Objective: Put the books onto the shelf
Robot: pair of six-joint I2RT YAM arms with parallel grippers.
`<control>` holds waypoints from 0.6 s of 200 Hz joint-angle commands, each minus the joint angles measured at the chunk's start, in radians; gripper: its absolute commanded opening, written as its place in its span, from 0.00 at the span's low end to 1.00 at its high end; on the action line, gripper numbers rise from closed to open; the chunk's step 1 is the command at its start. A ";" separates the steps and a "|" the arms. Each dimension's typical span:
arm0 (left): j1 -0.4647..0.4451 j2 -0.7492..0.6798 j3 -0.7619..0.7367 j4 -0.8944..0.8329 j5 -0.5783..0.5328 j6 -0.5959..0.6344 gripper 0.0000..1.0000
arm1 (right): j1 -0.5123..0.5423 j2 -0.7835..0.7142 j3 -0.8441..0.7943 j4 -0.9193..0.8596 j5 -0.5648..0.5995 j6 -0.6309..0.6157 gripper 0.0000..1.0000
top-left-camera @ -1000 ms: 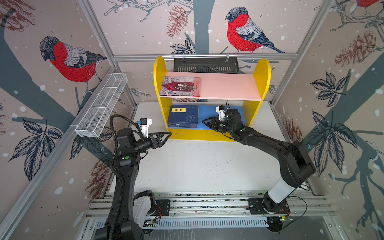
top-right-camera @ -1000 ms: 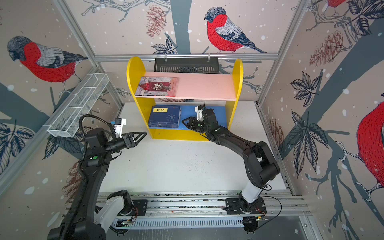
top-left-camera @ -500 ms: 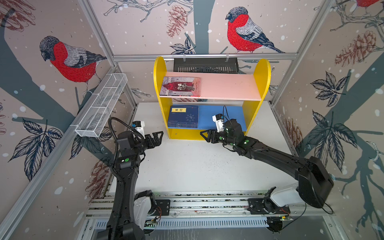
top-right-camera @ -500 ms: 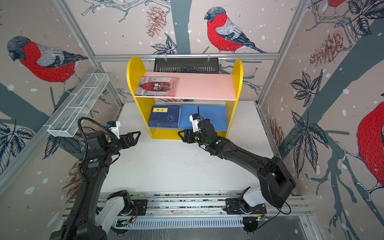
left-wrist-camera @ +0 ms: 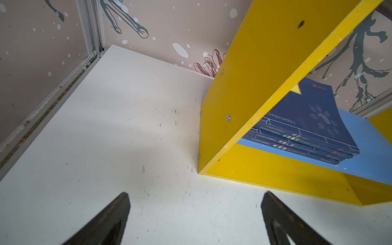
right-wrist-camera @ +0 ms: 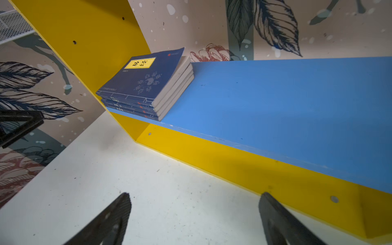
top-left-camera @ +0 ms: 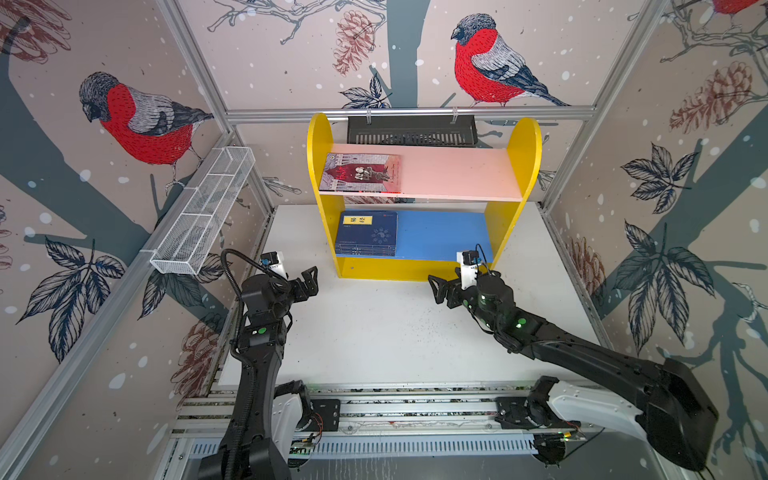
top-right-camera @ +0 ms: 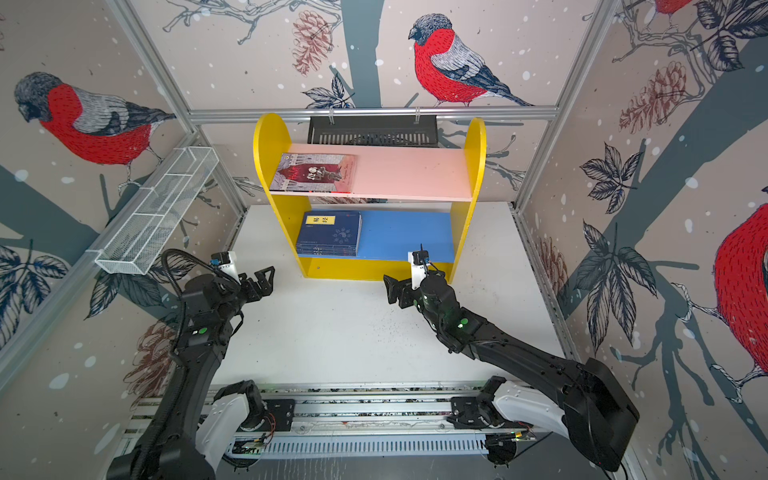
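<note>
L arm [top-left-camera: 259, 332], R arm [top-left-camera: 582, 353] low; jaws wide.

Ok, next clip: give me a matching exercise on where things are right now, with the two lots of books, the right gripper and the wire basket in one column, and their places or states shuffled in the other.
Things:
1. navy book stack
2. grey-and-red book
3. right gripper
4. white wire basket

Places or states:
A. lying flat on the pink upper board
B. hung on the side wall frame, off the table
C. lying on the blue lower board
D. open and empty, in front of the shelf

Pairs: 1-C, 2-A, 3-D, 4-B
</note>
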 commanded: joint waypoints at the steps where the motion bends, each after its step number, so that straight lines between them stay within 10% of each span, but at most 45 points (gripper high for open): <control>1: 0.005 0.027 -0.028 0.144 -0.068 0.032 0.97 | -0.038 -0.067 -0.063 0.089 0.103 -0.078 0.99; 63: 0.014 0.121 -0.103 0.348 -0.030 0.013 0.97 | -0.372 -0.367 -0.300 0.203 0.100 -0.043 0.99; 120: 0.016 0.213 -0.159 0.532 -0.030 -0.017 0.97 | -0.601 -0.277 -0.310 0.240 0.121 -0.111 0.99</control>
